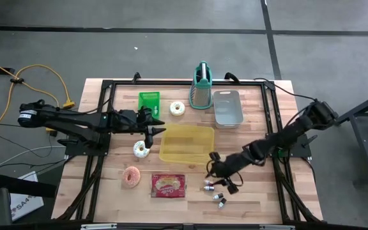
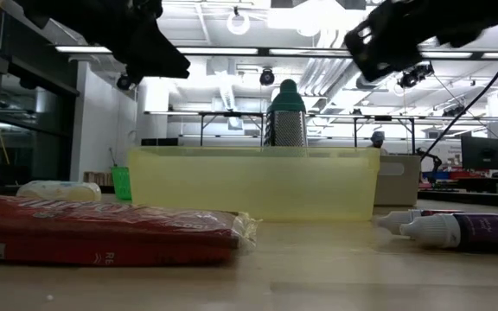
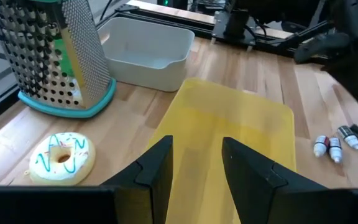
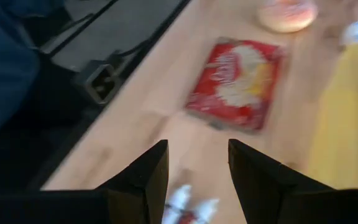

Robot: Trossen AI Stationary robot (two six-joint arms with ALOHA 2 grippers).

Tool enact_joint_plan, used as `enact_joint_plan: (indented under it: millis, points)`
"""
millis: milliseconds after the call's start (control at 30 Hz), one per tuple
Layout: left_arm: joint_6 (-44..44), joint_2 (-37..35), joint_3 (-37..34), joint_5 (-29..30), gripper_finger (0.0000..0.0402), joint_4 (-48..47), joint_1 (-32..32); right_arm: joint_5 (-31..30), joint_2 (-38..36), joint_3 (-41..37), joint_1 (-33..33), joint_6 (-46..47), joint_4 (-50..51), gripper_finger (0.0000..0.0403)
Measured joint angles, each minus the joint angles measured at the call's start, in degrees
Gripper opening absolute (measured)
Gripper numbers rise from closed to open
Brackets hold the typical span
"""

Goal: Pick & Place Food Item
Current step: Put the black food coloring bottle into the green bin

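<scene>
Red snack packet (image 1: 168, 184) on table, beside open right gripper (image 1: 213, 167).

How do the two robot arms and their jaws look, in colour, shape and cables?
Both arms are black and built of jointed segments. The left arm carries a round pale label near its base, and the right arm is slimmer, with dark cables trailing behind. The left gripper and right gripper each have two dark, wedge-shaped jaws with a gap between.

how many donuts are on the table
3: a white-iced ring donut beside the metal box grater, another white-iced donut left of the yellow plastic tray, a pink-iced donut near the front edge.
</scene>
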State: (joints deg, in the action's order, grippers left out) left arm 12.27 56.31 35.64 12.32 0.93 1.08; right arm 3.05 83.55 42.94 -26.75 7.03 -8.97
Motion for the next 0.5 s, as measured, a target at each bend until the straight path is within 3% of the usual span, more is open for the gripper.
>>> enact_joint_plan:
  millis: [300,500]
  points:
    - [0.71,0.02,0.0,0.32,0.0134,0.08,1.41,-0.05,1.25,0.0,-7.78,7.88,7.83,0.0152]
    - [2.84,0.02,0.0,0.35,0.0134,0.14,1.51,0.14,4.64,0.0,-11.07,8.19,8.05,0.0152]
